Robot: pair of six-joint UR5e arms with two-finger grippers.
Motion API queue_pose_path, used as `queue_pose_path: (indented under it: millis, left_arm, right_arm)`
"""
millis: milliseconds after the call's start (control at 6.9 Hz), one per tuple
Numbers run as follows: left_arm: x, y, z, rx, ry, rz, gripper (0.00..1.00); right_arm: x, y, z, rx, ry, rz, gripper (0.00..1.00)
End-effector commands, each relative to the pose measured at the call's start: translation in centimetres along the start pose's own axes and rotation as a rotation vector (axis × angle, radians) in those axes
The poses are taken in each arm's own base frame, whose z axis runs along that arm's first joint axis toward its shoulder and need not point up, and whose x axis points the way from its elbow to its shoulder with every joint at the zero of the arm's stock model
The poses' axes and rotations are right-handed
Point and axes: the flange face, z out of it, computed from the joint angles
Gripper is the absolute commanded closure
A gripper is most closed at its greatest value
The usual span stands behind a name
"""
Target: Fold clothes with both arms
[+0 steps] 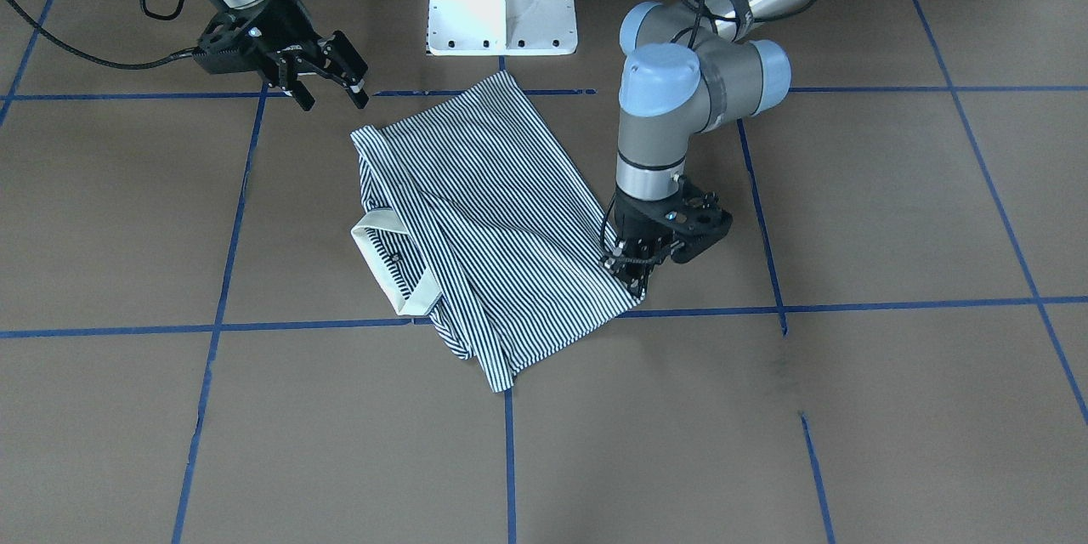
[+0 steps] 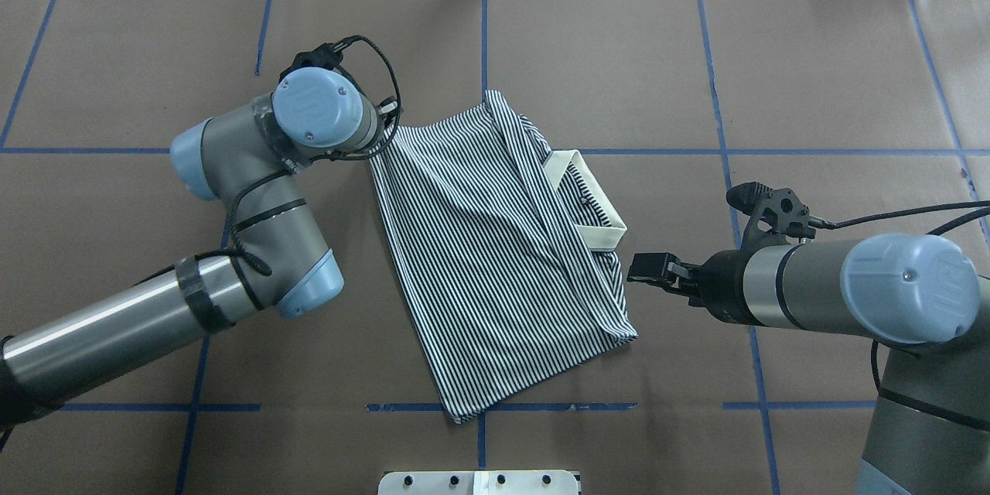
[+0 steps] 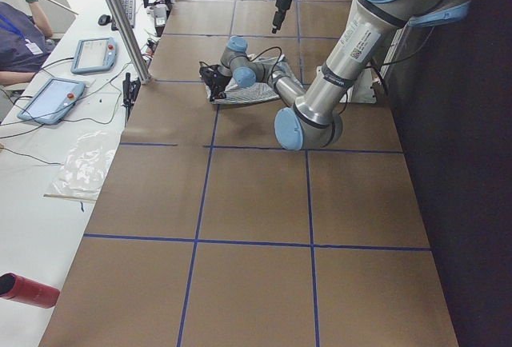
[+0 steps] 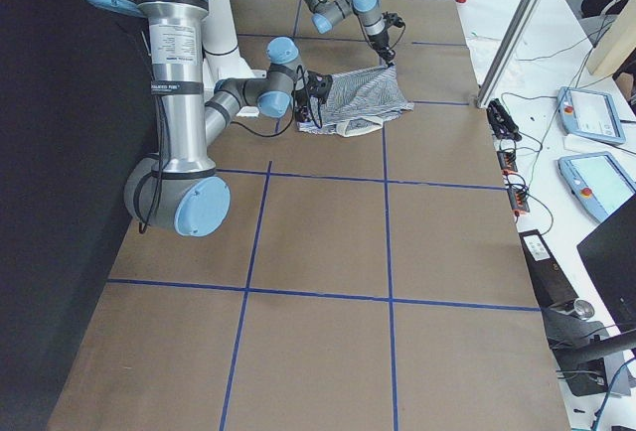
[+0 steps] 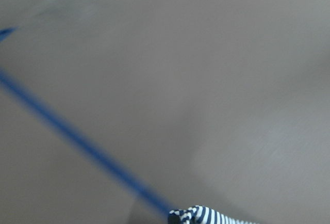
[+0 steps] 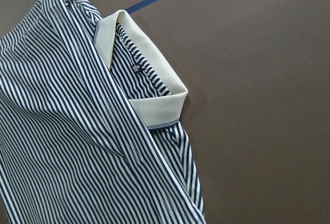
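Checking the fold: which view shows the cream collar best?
Right wrist-mounted: the collar is large and sharp, inner label visible. Overhead and front-facing show it small, side views barely; left wrist sees only shirt fabric.

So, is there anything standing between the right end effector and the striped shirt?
Nothing visible does. The right end effector hangs open just off the collar end of the polo shirt. Only bare table shows between them.
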Motion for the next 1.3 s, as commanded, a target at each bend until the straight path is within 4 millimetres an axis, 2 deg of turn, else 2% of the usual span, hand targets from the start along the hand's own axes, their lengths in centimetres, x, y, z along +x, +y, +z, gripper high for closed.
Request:
queue_pose_path:
  millis: [0, 145, 290, 580, 725, 870, 1015, 1160]
  left_arm:
    - [3.2, -2.4, 1.9, 0.088, 0.12, 0.138, 1.0]
    - [4.8, -2.3, 1.9, 0.102, 0.127, 0.157, 0.87]
    - [5.0, -2.3, 1.8, 0.105, 0.143, 0.204, 0.01]
    - [5.0, -4.3, 1.4, 0.132, 0.139, 0.3, 0.0]
    - [4.9, -6.0, 0.8, 0.135, 0.134, 0.325, 0.0]
    - [3.8, -5.8, 0.7, 0.079, 0.116, 0.384, 0.0]
    - [1.8, -5.7, -0.7, 0.04, 0.07, 0.428, 0.0]
    - [-1.1, -5.7, -4.3, 0.042, 0.087, 0.461, 0.0]
  right_arm:
    - [-0.1, 0.1, 0.2, -0.001, 0.001, -0.001, 0.0]
    - [0.0, 0.2, 0.5, -0.002, 0.006, -0.002, 0.0]
    - [-0.6, 0.4, 0.5, -0.005, 0.0, -0.007, 0.0]
    - [-0.9, -0.3, 2.4, 0.035, 0.036, -0.009, 0.0]
    - [-3.3, -0.8, 3.4, 0.048, 0.091, -0.073, 0.0]
    - [-6.5, -1.0, 5.0, 0.044, 0.182, -0.161, 0.0]
    - [-9.3, -1.2, 7.3, 0.044, 0.254, -0.199, 0.0]
    - [-11.2, -1.3, 9.8, 0.035, 0.279, -0.212, 0.0]
